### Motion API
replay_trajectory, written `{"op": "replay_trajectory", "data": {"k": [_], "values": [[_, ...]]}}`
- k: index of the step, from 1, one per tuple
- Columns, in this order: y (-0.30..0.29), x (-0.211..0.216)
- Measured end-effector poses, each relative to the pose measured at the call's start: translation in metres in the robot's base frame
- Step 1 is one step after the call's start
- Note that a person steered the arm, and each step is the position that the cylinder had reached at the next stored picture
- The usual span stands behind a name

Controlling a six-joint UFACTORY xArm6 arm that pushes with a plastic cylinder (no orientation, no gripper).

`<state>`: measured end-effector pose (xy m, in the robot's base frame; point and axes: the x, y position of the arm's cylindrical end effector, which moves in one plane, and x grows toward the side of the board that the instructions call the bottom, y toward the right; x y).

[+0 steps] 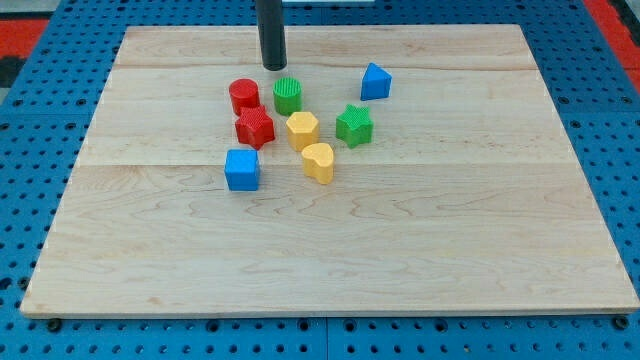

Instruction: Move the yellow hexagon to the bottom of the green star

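Blue cube (242, 169) nearest, yellow hexagon (302, 130) beside green star (354, 125), my tip (274, 66) above

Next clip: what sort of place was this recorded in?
Most likely a robotics lab bench, not a home or workshop. A pale wooden board lies on a blue perforated base, holding small coloured blocks such as the yellow hexagon and green star. My tip sits above the green cylinder.

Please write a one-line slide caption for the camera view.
My tip rests above the green cylinder, away from yellow hexagon and green star.
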<state>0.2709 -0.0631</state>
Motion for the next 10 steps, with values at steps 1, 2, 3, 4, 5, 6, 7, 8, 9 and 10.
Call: {"op": "replay_trajectory", "data": {"k": [1, 2, 3, 4, 5, 6, 7, 8, 9, 10], "values": [[-0.001, 0.001], [-0.007, 0.012], [-0.012, 0.019], [-0.012, 0.019], [-0.012, 0.019], [-0.011, 0.034], [-0.003, 0.058], [-0.001, 0.089], [0.012, 0.115], [0.048, 0.137]]}}
